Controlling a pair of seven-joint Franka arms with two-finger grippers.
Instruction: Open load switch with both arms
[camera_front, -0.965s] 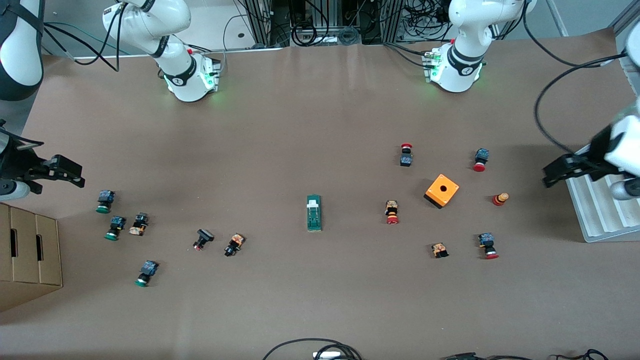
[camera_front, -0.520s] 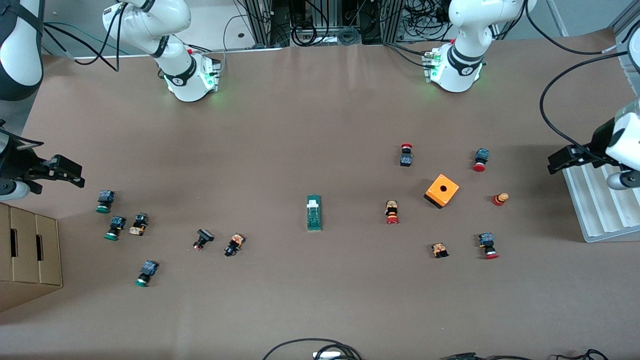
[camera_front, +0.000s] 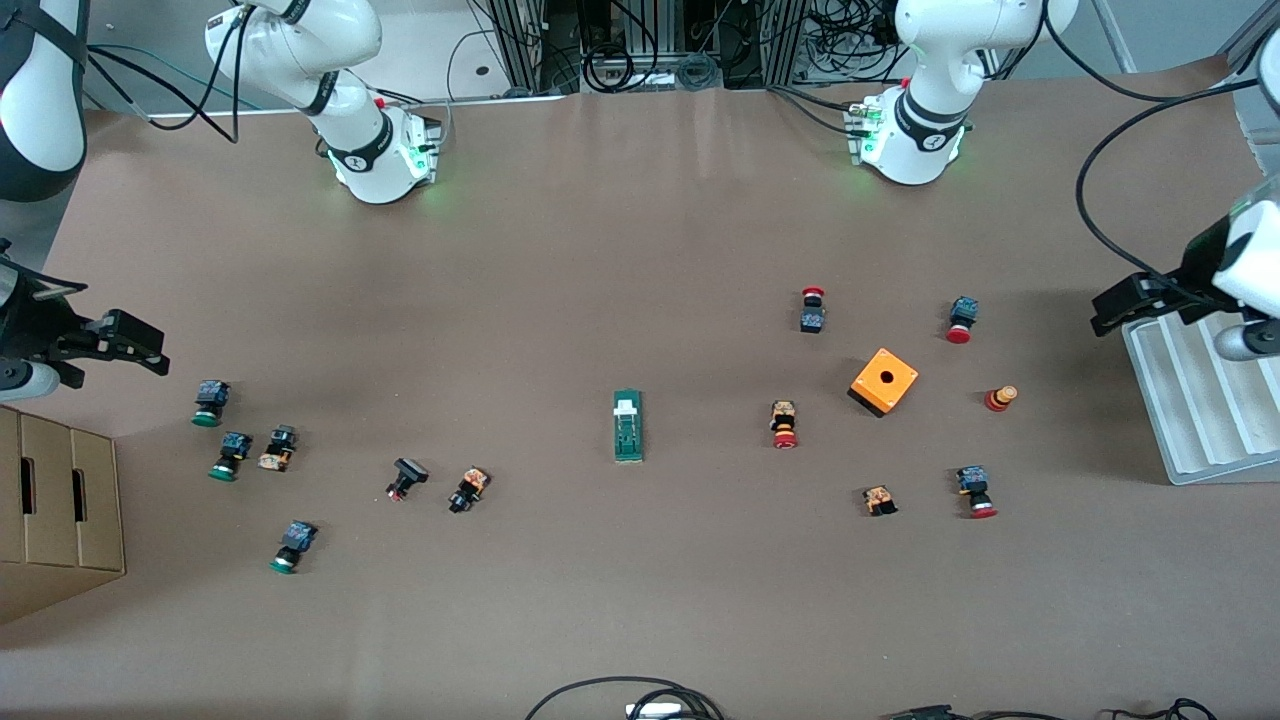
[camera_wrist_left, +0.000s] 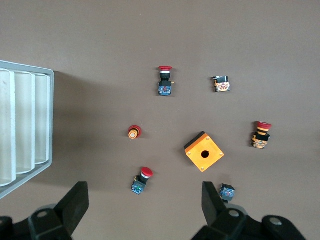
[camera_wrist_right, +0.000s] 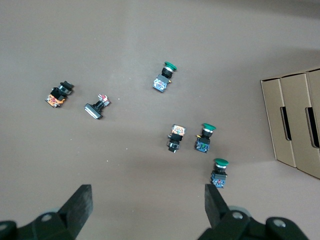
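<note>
The load switch (camera_front: 628, 426), a slim dark-green bar with a small white block at the end toward the bases, lies flat in the middle of the table. Neither wrist view shows it. My left gripper (camera_front: 1108, 313) hangs open over the table at the rim of a white ridged tray (camera_front: 1190, 400), well away from the switch. In the left wrist view the left gripper (camera_wrist_left: 144, 196) holds nothing. My right gripper (camera_front: 140, 346) hovers open over the table at the right arm's end, above several green-capped buttons. The right gripper (camera_wrist_right: 148, 196) holds nothing in its wrist view.
An orange cube with a hole (camera_front: 884, 381) and several red-capped buttons (camera_front: 785, 425) lie toward the left arm's end. Green-capped buttons (camera_front: 228, 456) and other small parts lie toward the right arm's end. A cardboard box (camera_front: 60, 500) stands at that end's corner.
The left gripper has drifted toward the bases' side along the tray's edge. The right arm and the load switch have not moved.
</note>
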